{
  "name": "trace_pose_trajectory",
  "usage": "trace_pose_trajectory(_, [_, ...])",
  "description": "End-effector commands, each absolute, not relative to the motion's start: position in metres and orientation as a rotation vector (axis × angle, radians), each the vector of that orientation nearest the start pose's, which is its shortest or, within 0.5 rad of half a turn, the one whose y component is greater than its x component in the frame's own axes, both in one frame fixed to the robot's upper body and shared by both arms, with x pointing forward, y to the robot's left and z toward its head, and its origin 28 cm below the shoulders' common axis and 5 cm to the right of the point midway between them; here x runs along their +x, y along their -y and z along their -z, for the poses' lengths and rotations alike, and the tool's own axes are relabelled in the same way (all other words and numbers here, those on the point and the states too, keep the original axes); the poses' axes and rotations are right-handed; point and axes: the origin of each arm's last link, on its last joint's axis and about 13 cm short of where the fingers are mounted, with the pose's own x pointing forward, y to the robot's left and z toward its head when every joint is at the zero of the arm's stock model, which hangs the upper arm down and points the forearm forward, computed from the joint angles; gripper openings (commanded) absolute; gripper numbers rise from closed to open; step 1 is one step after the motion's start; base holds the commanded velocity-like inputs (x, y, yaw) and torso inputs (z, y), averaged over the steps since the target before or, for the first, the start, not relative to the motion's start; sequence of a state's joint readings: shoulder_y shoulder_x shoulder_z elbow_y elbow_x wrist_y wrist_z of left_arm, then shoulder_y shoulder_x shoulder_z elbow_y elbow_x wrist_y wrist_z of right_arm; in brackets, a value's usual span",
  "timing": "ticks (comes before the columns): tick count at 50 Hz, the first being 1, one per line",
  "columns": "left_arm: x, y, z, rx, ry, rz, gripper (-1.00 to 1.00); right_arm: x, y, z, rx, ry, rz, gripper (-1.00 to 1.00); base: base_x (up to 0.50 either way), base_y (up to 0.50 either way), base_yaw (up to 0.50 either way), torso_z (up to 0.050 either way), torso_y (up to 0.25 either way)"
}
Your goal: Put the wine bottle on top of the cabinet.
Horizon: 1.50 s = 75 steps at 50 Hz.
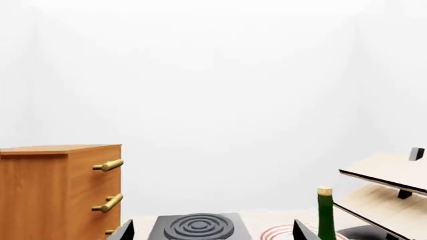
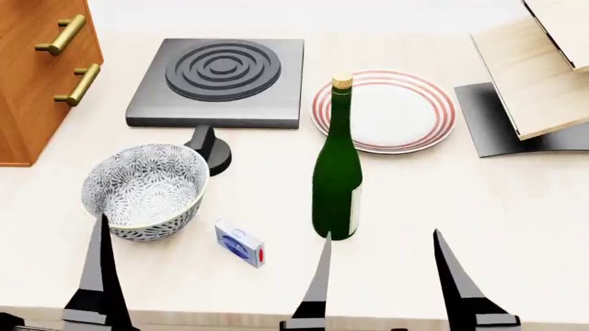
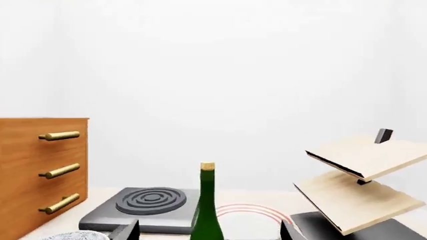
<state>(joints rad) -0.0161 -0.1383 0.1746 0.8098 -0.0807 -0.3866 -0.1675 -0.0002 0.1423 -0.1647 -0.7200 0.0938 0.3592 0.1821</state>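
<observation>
The wine bottle (image 2: 337,179), dark green with a tan cork, stands upright on the pale table in front of a striped plate. It also shows in the right wrist view (image 3: 205,210) and the left wrist view (image 1: 325,215). The cabinet (image 2: 37,83), orange-brown with brass handles, stands at the far left, also seen by the left wrist (image 1: 40,195) and right wrist (image 3: 27,170). My right gripper (image 2: 382,233) (image 3: 207,231) is open, with the bottle showing between its fingers, untouched. My left gripper (image 1: 212,231) is open and empty, left of the bottle; one finger (image 2: 96,269) shows in the head view.
A dark hob plate (image 2: 221,72) lies at the back. A red-ringed plate (image 2: 396,117) lies behind the bottle. A patterned bowl (image 2: 152,227), a black knob (image 2: 214,148) and a small box (image 2: 239,243) lie at the front left. A pale slanted rack (image 2: 543,69) stands on a dark base (image 2: 487,124) at the right.
</observation>
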Motion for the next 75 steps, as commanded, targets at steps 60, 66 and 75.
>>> trace_pose_trajectory(60, [0.1573,-0.1824,-0.1843,0.017,0.498,0.127,1.00,0.1689,0.0814,-0.1656,0.028,0.405,-0.073,1.00,0.28,-0.04,0.00,0.000,0.000])
trace_pose_trajectory(66, [0.1580,-0.1826,-0.1837,0.017,0.497,0.127,1.00,0.1688,0.0815,-0.1678,0.028,0.438,-0.067,1.00,0.21,-0.03,0.00,0.000,0.003])
trace_pose_trajectory(75, [0.1581,-0.1824,-0.1835,0.017,0.499,0.127,1.00,0.1686,0.0824,-0.1676,0.038,0.446,-0.066,1.00,0.00,0.00,0.00,0.000,0.000])
